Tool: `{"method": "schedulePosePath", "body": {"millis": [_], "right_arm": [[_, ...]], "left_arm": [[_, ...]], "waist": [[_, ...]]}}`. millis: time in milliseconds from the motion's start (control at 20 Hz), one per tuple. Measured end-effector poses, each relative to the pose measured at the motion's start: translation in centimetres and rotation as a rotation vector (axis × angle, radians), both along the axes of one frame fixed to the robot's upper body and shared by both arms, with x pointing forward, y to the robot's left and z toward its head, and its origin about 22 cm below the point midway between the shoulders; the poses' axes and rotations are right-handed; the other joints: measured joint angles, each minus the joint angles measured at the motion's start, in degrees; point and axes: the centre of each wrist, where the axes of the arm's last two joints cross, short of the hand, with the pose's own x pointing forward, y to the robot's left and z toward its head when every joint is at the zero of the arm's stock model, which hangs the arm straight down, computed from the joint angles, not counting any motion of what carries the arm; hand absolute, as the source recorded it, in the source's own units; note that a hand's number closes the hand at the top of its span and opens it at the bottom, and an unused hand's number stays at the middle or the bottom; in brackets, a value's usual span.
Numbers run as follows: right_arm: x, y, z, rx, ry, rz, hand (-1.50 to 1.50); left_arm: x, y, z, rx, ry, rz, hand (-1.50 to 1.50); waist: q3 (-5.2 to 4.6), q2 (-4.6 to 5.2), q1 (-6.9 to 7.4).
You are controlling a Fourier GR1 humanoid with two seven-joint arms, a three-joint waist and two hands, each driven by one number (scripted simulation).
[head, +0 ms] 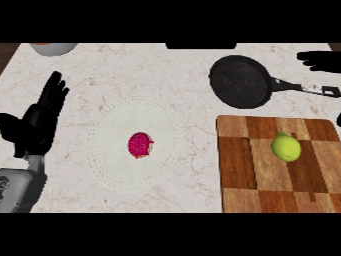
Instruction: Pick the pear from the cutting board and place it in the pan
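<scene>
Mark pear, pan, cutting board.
pear (286, 146): head view, middle of the fruit.
pan (239, 82): head view, bare bottom inside the rim.
cutting board (276, 192): head view, bare wood below the pear.

Marble counter (129, 70): pan (239, 82), cutting board (250, 175), plate (110, 135)

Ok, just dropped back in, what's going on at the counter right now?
Nothing is held at this moment. The pear lies untouched on the cutting board. The pan sits just beyond the board with nothing in it. The right hand is open at the view's right edge, near the end of the pan's handle and apart from the pear. The left hand rests open at the left, fingers up. A pink doughnut sits on a white plate mid-counter.
</scene>
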Motion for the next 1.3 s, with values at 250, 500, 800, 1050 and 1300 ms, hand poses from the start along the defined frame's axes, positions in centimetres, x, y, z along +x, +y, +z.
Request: {"method": "schedulePosePath", "body": {"millis": [250, 500, 800, 1050, 1300], "right_arm": [[-0.3, -0.4, -1.6, -0.073, 0.038, -0.019, -1.5], [-0.6, -0.5, -3.8, -0.079, 0.077, 0.004, -1.5], [-0.4, 0.9, -5.8, -0.085, 0.126, 0.068, -1.5], [-0.6, 2.3, -6.9, -0.119, 0.139, 0.109, -1.5], [-0.7, 3.6, -7.3, -0.196, 0.151, 0.149, -1.5]], "left_arm": [[-0.2, -0.1, -0.4, -0.003, -0.007, -0.007, 0.0], [0.6, 0.2, 0.3, -0.004, -0.005, -0.007, 0.0], [0.8, -0.2, -0.1, -0.005, -0.005, -0.005, 0.0], [0.5, 0.0, -0.1, -0.004, -0.005, -0.001, 0.0], [0.1, -0.1, 0.3, -0.005, -0.005, -0.007, 0.0]], "waist": [[0.02, 0.13, 0.3], [0.03, 0.21, 0.35], [0.02, 0.17, 0.37], [0.03, 0.08, 0.18], [0.02, 0.04, 0.2]]}}
